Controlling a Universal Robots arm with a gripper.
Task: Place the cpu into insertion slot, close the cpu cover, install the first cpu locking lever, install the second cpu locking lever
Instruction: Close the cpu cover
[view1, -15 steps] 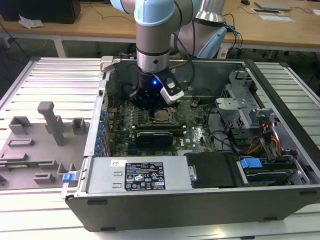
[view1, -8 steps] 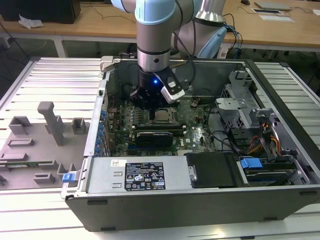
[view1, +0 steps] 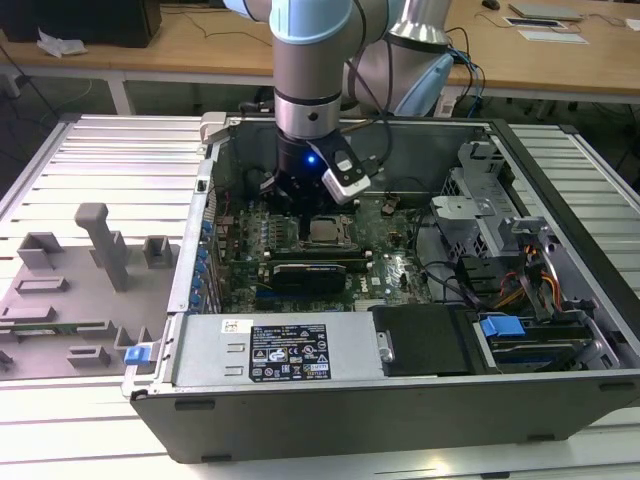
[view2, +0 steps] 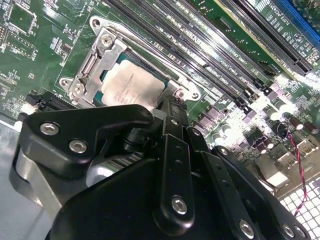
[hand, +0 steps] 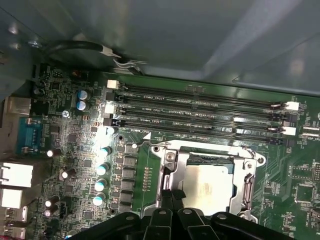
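cpu (hand: 207, 182) is seated in the insertion slot (hand: 202, 159), and the cpu cover (hand: 248, 175) is lowered over it. Hand (hand: 173, 196) is pressed together, nothing seen pinched, tip held at the cover's edge. cpu is found just to the exterior view's right of the hand.

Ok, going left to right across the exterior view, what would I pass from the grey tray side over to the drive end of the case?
Grey upright post → blue clip → cpu → black panel → blue tab. The label plate overlaps the cpu across the width, so it is left unplaced.
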